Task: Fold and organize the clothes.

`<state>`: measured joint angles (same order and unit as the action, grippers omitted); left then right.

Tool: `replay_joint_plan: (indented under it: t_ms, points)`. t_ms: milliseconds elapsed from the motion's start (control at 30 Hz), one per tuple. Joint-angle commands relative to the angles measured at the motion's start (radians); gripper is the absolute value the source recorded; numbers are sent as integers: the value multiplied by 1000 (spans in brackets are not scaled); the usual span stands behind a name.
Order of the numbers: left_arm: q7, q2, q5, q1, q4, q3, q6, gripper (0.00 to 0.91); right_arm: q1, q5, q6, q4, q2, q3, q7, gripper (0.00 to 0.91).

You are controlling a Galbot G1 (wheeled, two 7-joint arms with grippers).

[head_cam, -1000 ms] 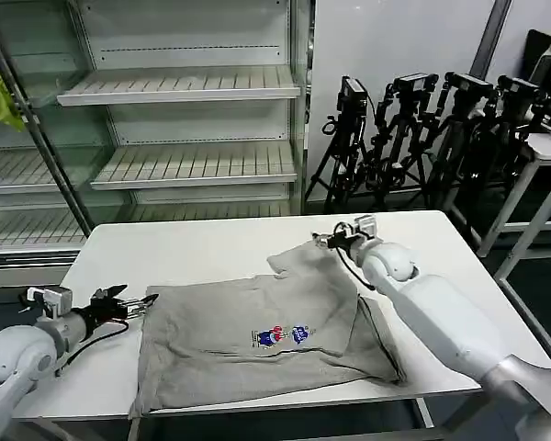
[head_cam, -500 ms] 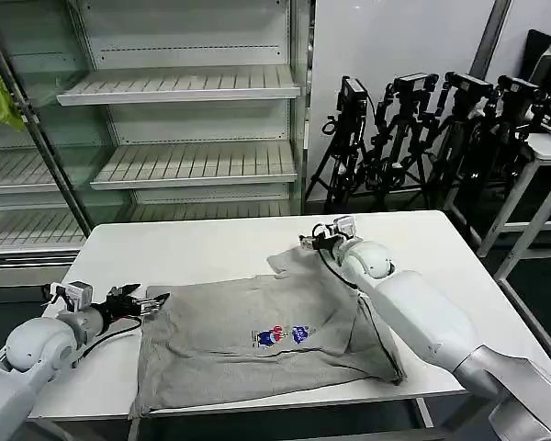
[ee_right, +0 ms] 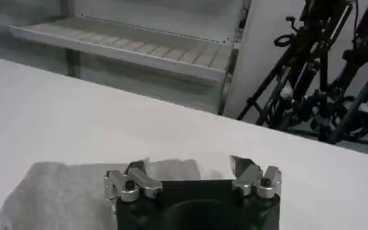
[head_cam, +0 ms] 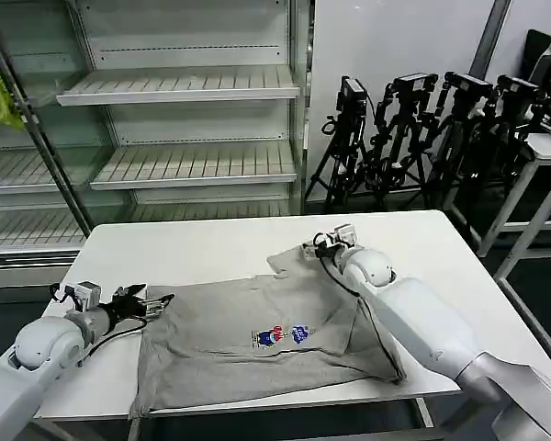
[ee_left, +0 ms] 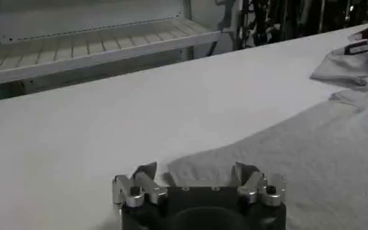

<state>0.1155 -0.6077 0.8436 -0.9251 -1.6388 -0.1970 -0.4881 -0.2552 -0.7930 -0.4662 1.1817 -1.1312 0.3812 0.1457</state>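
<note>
- The grey T-shirt (head_cam: pixel 266 340) lies spread across the lower middle of the head view, on the white table (head_cam: pixel 211 248), its small coloured print facing up and one sleeve bunched toward the upper right.
- My left gripper (head_cam: pixel 151 301) sits at the left edge of the shirt, jaws released; in the left wrist view (ee_left: pixel 199 181) the cloth edge lies right between the parted tips, so I judge I am lined up to pinch that corner.
- My right gripper (head_cam: pixel 320 244) hovers at the bunched sleeve in the centre right, jaws released too; the right wrist view (ee_right: pixel 190 172) shows grey cloth under one tip.
- Holding opposite ends suits a fold: two pinch points keep the soft fabric flat while it is lifted over.
- Neither grasp is made yet.
</note>
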Motion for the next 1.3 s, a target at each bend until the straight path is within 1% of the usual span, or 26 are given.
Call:
replay_joint_plan:
  t_ms: [33,67,100,133,167,233,267,300,367,467,833,1000,1033,1067,1300]
  points:
    - [1,8,-9,4,-1,3,1,302,-10,3,-4,9,0,-3,0,453]
    - [1,10,-10,2,-3,2,1,222,-11,4,-4,11,1,-3,0,383]
    - [2,11,-9,-2,-7,-1,2,171,-13,4,-5,15,3,-3,-1,322]
    - [3,13,-9,-5,-8,-3,2,151,-15,4,-5,17,5,-3,-1,302]
    - [3,14,-10,-5,-9,-4,2,121,-15,4,-5,19,7,-4,-2,252]
    - [3,16,-10,-9,-12,-7,3,101,-17,4,-5,23,10,-5,-3,191]
    - [4,17,-10,-9,-12,-8,3,81,-18,4,-5,24,11,-6,-4,111]
    - [4,19,-12,-10,-13,-8,4,71,-19,4,-5,26,13,-8,-4,71]
    - [4,21,-11,-11,-15,-9,4,60,-21,5,-5,27,15,-10,-5,10]
    - [4,22,-12,-11,-17,-8,4,40,-25,8,-3,29,18,-14,-6,0]
    - [13,22,-26,-30,-34,-15,10,40,-41,17,4,51,33,-26,-10,0]
    - [13,27,-28,-45,-43,-28,13,40,-42,18,4,62,40,-29,-2,0]
    - [13,28,-29,-48,-44,-31,13,40,-42,18,3,64,40,-29,2,756]
    - [14,29,-31,-55,-47,-35,14,40,-42,18,1,67,42,-33,6,907]
    - [15,37,-32,-75,-60,-53,16,40,-47,31,2,65,44,-36,10,907]
